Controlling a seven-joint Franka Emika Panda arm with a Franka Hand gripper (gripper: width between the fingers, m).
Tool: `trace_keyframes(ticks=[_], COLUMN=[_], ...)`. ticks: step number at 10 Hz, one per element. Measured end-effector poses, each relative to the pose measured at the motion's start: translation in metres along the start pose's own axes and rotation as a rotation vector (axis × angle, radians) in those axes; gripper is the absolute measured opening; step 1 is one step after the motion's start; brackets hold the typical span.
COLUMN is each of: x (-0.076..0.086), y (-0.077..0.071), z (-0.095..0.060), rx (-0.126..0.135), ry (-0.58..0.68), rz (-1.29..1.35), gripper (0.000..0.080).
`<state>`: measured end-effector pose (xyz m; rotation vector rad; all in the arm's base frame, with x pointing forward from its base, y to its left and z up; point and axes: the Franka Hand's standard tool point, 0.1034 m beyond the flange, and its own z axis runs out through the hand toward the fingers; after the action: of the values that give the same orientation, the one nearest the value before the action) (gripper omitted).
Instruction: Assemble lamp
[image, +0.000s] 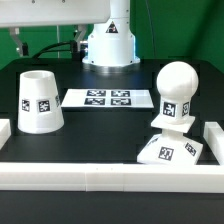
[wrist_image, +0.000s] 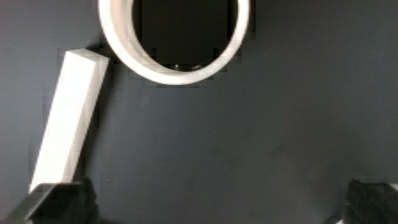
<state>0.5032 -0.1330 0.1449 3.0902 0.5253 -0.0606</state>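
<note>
In the exterior view the white tapered shade (image: 40, 102) stands on the black table at the left, tags on its side. The ball-shaped bulb (image: 176, 97) stands upright at the right, right behind or on the low sloped base (image: 170, 150); I cannot tell which. The gripper shows at the upper left in the exterior view. In the wrist view the gripper (wrist_image: 214, 205) is open and empty, its dark fingertips (wrist_image: 54, 205) wide apart, high over bare table. The shade's round white rim (wrist_image: 178, 40) shows beyond the fingertips.
The marker board (image: 110, 98) lies flat at mid-table in front of the robot's base (image: 108, 40). White border rails run along the front (image: 110, 176), the exterior view's left (image: 5, 133) and right (image: 213, 135). One rail shows in the wrist view (wrist_image: 75, 115) beside the shade.
</note>
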Motion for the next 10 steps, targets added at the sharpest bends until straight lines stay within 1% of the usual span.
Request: trace_keyframes(ticks=[1, 2, 3, 4, 5, 6, 8, 10], x=[-0.007, -0.013, -0.022, -0.03, -0.034, -0.036, -0.038, -0.04], y=[0.003, -0.001, -0.012, -0.02, -0.023, -0.026, -0.026, -0.024], z=[0.002, 0.007, 0.014, 0.022, 0.027, 0.032, 0.042, 0.052], rx=[0.029, 0.034, 0.047, 0.059, 0.065, 0.068, 0.056, 0.054], ry=[-0.016, -0.025, -0.044, -0.063, -0.074, -0.08, -0.071, -0.077], rz=[0.027, 0.063, 0.086, 0.104, 0.104, 0.103, 0.099, 0.085], gripper=[0.0699, 0.0699, 0.0699, 0.0699, 0.0699, 0.0699, 0.0699, 0.0699])
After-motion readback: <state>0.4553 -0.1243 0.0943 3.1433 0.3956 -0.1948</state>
